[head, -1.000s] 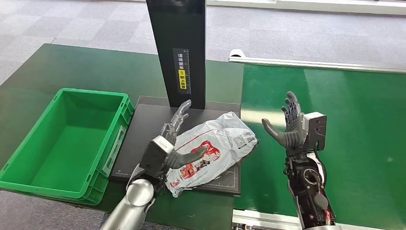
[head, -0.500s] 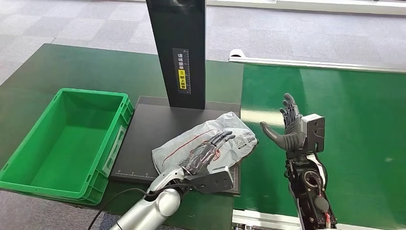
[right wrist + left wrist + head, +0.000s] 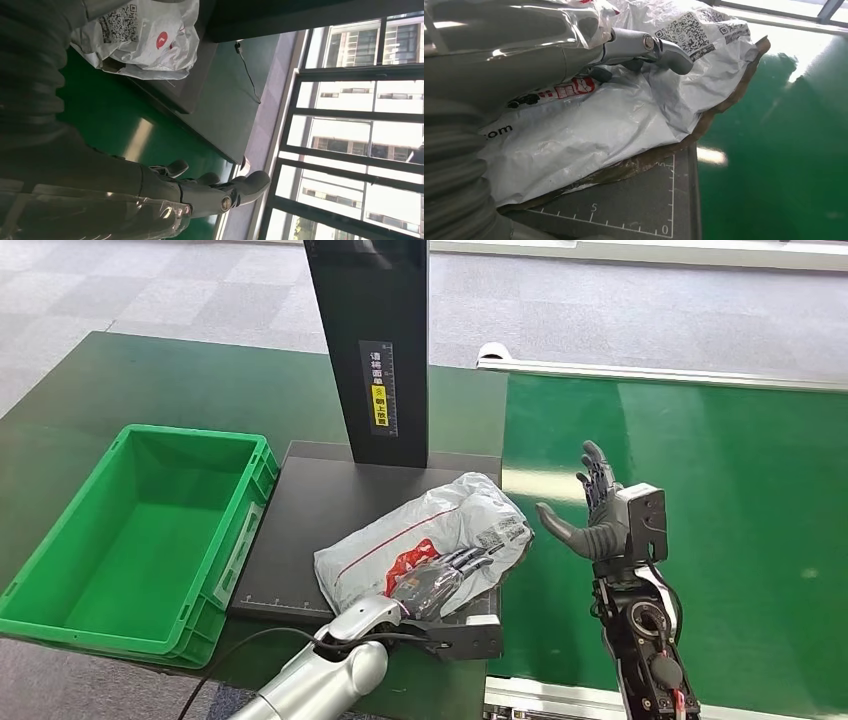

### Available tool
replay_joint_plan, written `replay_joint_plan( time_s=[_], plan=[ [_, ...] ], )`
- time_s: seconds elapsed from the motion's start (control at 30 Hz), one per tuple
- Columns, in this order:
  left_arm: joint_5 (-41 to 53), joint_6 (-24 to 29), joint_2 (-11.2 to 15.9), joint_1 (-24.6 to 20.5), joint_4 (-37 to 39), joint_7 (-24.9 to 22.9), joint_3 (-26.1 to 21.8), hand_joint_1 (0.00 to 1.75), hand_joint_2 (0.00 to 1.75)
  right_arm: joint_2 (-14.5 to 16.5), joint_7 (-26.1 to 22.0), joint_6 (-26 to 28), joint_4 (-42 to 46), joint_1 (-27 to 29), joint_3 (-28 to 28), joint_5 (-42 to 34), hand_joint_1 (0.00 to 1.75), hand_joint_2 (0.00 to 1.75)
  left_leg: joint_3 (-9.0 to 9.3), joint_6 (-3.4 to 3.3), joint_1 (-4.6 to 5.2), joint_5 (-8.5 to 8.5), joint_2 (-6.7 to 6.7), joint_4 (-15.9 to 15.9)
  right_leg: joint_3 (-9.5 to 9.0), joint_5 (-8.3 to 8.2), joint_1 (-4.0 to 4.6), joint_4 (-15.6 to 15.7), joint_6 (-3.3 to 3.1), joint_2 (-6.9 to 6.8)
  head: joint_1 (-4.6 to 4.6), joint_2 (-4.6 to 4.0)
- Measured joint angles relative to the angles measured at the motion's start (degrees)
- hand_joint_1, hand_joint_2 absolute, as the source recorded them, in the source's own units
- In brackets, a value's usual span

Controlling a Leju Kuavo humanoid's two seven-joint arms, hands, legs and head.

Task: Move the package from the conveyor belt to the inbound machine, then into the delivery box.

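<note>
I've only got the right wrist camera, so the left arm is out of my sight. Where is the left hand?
Observer: The left hand rests on top of the white package, fingers spread across its printed face.
Operator: Is the package fully on the machine's plate?
Observer: No. One end hangs past the black plate edge, towards the green belt.
Operator: Where's the delivery box from there?
Observer: The green box sits beside the plate, on the side away from the belt.
</note>
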State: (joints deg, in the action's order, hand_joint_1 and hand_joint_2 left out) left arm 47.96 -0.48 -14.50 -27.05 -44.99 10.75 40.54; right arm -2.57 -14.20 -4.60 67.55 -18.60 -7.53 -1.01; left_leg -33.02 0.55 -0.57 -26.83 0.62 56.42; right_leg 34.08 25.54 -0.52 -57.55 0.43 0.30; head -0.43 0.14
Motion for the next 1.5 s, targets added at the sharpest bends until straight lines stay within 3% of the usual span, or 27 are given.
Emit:
replay_joint_plan(
  time_s=[0.77, 0.8, 0.83, 0.9, 0.93, 0.97, 1.2, 1.5],
  plan=[
    [1.99, 0.85, -0.78, -1.31, 3.58, -1.73, -0.66, 0.01, 1.75, 0.50, 0.31, -0.18, 0.07, 0.22, 0.29, 0.91, 0.00, 1.75, 0.11, 0.00, 0.00, 0.00, 0.01, 0.00, -0.15, 0.00, 0.00, 0.00, 0.00, -0.01, -0.01, -0.01],
    [2.28, 1.15, -0.92, -1.34, 3.91, -1.98, -1.02, 0.21, 1.75, 0.55, 0.30, -0.20, 0.07, 0.22, 0.29, 1.03, 0.00, 1.75, 0.13, 0.00, 0.00, 0.00, 0.00, -0.01, -0.18, 0.00, 0.00, 0.00, 0.00, -0.01, -0.01, 0.00],
    [2.51, 1.49, -1.05, -1.36, 4.25, -2.10, -1.53, 0.55, 1.75, 0.60, 0.29, -0.22, 0.07, 0.22, 0.29, 1.16, 0.00, 1.75, 0.15, 0.00, 0.00, 0.00, 0.00, -0.01, -0.21, 0.00, 0.00, 0.00, 0.00, 0.00, -0.01, 0.00],
    [2.82, 2.20, -1.28, -1.31, 4.72, -1.78, -2.69, 1.40, 1.75, 0.74, 0.26, -0.29, 0.07, 0.22, 0.29, 1.39, 0.00, 1.75, 0.19, -0.01, 0.00, 0.00, -0.02, -0.01, -0.24, -0.01, 0.00, 0.00, -0.01, 0.00, 0.01, 0.01],
    [2.92, 2.61, -1.31, -1.24, 4.84, -1.22, -3.25, 1.64, 1.75, 0.82, 0.24, -0.40, 0.07, 0.21, 0.29, 1.46, 0.00, 1.75, 0.20, -0.01, 0.00, 0.01, -0.02, -0.01, -0.25, -0.02, 0.00, 0.00, -0.01, 0.01, 0.00, 0.01],
    [3.08, 3.22, -1.27, -1.13, 4.87, -0.48, -3.74, 1.74, 1.75, 0.90, 0.21, -0.58, 0.07, 0.20, 0.28, 1.50, 0.00, 1.75, 0.21, -0.01, 0.00, 0.02, -0.02, -0.01, -0.25, -0.03, 0.00, 0.00, -0.02, 0.00, 0.00, 0.01],
    [3.64, 8.10, -0.79, -0.28, 4.42, 4.12, -6.27, 1.75, 1.75, 0.94, -1.07, -2.36, -0.71, -1.36, 0.13, 0.94, 0.00, 1.75, 0.19, -0.02, -0.01, 0.06, 0.00, -0.01, -0.22, -0.04, 0.01, -0.01, -0.03, -0.01, 0.00, 0.01],
    [4.02, 9.34, -0.22, -0.02, 4.27, 5.15, -7.26, 1.75, 1.75, 0.90, -1.81, -3.19, -3.15, -3.73, -0.13, 0.61, 0.00, 1.75, 0.10, -0.02, 0.00, 0.04, 0.01, -0.01, -0.16, -0.03, 0.00, -0.01, -0.03, -0.01, -0.01, -0.01]
  ],
)
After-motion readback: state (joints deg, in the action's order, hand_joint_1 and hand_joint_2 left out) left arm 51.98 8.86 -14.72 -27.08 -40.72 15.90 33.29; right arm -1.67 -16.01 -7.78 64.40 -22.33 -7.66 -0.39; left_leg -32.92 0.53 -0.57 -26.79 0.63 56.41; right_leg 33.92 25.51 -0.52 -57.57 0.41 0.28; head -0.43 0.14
